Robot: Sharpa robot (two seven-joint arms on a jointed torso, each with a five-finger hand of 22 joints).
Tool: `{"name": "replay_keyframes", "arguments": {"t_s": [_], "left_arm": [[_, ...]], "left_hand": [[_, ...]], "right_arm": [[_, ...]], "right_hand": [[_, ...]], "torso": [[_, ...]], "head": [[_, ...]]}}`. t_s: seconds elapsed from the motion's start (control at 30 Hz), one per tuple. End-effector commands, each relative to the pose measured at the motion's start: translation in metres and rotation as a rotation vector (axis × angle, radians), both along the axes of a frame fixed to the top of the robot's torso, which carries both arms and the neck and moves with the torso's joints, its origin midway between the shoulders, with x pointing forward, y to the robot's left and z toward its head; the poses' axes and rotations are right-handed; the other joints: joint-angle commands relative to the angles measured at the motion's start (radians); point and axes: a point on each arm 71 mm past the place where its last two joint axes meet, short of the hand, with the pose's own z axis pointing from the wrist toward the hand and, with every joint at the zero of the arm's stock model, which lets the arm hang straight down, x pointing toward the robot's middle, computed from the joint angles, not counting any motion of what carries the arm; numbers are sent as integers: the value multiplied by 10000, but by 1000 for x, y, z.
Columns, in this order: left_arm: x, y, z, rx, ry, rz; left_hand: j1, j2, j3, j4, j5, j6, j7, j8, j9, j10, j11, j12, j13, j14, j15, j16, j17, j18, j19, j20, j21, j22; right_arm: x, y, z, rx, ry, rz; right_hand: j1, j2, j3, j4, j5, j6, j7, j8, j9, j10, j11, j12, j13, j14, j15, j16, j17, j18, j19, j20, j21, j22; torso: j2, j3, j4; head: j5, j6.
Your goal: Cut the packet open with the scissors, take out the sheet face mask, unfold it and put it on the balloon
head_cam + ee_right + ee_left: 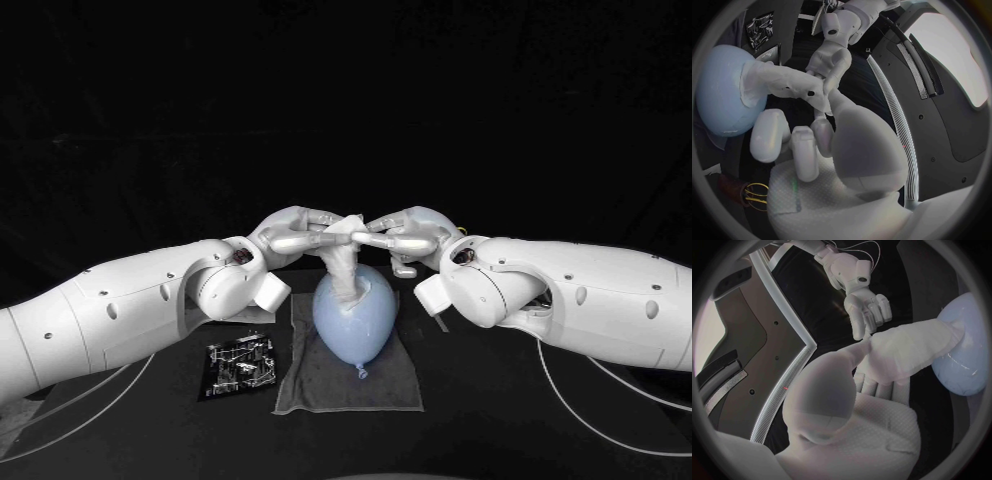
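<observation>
Both hands meet above the balloon [353, 325], which lies on a grey towel [353, 398] on the tabletop [476, 420]. The left hand [296, 234] and the right hand [413, 233] each pinch the top of the sheet mask [346, 268]. It hangs between them as a narrow, bunched strip whose lower end touches the far end of the balloon.

To do this step well, I think the hands should move apart so the mask opens wide, then lower it slowly along the balloon without pushing it, because the balloon may roll.

The head view shows the opened packet [238, 365] lying just beside the towel. The right wrist view adds the scissors [752, 193], and both wrist views show closely how the fingertips hold the mask edge.
</observation>
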Motion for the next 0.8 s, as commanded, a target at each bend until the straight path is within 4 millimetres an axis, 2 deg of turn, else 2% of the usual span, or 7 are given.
{"name": "replay_keyframes", "arguments": {"t_s": [0.03, 0.27, 0.4, 0.53, 0.6, 0.7, 0.8], "left_arm": [[-2, -3, -2, 108, -5, -109], [-2, -2, -2, 126, -31, -13], [-2, -3, -2, 149, -41, -12], [-2, -3, -2, 159, -57, -22], [-2, -4, -2, 164, -59, -27], [-2, -4, -2, 167, -58, -46], [-3, -4, -2, 191, -75, -81]], "left_hand": [[114, 18, 107, -240, -55, -70, -52, -112, -36, -60, -25, 70, 19, -95, 2, 74, 28, 25, -104, -13, 115, 66], [171, 46, 11, -426, -43, -293, -174, -369, -112, -130, -2, 232, 21, -121, 9, 121, 84, 21, -283, -46, 390, 272], [204, 51, -35, -533, -38, -438, -230, -504, -163, -163, 8, 323, 21, -130, 7, 153, 113, 23, -377, -63, 538, 382], [211, 61, -59, -569, -35, -473, -245, -544, -180, -179, 12, 366, 20, -132, 6, 174, 129, 22, -416, -68, 604, 431], [236, 48, -83, -620, -39, -503, -269, -576, -194, -200, 20, 400, 20, -147, 6, 188, 141, 26, -456, -79, 655, 470], [277, 56, -142, -690, -40, -536, -292, -620, -211, -243, 34, 483, 24, -164, 6, 255, 180, 20, -531, -88, 758, 549], [324, 69, -195, -775, -32, -564, -320, -663, -227, -297, 52, 586, 27, -217, 3, 330, 222, 19, -623, -100, 880, 643]], "right_arm": [[-2, 6, 5, 284, -195, 529], [-3, 7, 6, 370, -190, 639], [-3, 7, 6, 385, -264, 518], [-1, 5, 7, 376, -381, 273], [-1, 5, 7, 365, -425, 163], [0, 4, 8, 321, -489, 49], [0, 4, 8, 285, -562, -41]], "right_hand": [[-81, -67, -75, -2, -51, -33, 26, -58, -12, 11, 33, -62, 672, 1028, 87, 64, 2617, 90, -63, 16, -38, 1150], [-121, -102, -116, 14, -52, -21, 35, -57, -21, 12, 50, -44, 688, 1038, 110, 73, 2634, 85, -60, 45, -3, 1164], [-38, 147, 3, 29, -53, 258, -64, 87, 12, 84, -19, 77, 778, 1038, 79, 73, 2634, 66, 3, 71, 196, 1238], [606, 702, 603, -341, -48, 829, -407, 446, 138, 360, -309, 458, 1067, 1038, -149, 73, 2634, -27, 236, -55, 810, 1457], [838, 828, 879, -578, -45, 920, -491, 574, 207, 446, -400, 553, 1141, 1038, -241, 73, 2634, -66, 316, -142, 1007, 1529], [902, 859, 1275, -856, -45, 972, -510, 783, 342, 558, -433, 659, 1228, 1038, -297, 73, 2634, -114, 405, -227, 1224, 1610], [550, 732, 1843, -1092, -46, 889, -524, 1043, 525, 632, -457, 694, 1272, 1038, -315, 73, 2634, -137, 444, -262, 1324, 1658]], "torso": [[-1, 4, 1], [-3, 3, -5], [-1, 5, 0], [1, 5, 0], [1, 3, 1], [4, 2, 1], [-3, -1, 1]], "head": [[4, 13], [11, 20], [2, 20], [-2, 20], [-4, 24], [-10, 25], [-4, 24]]}}
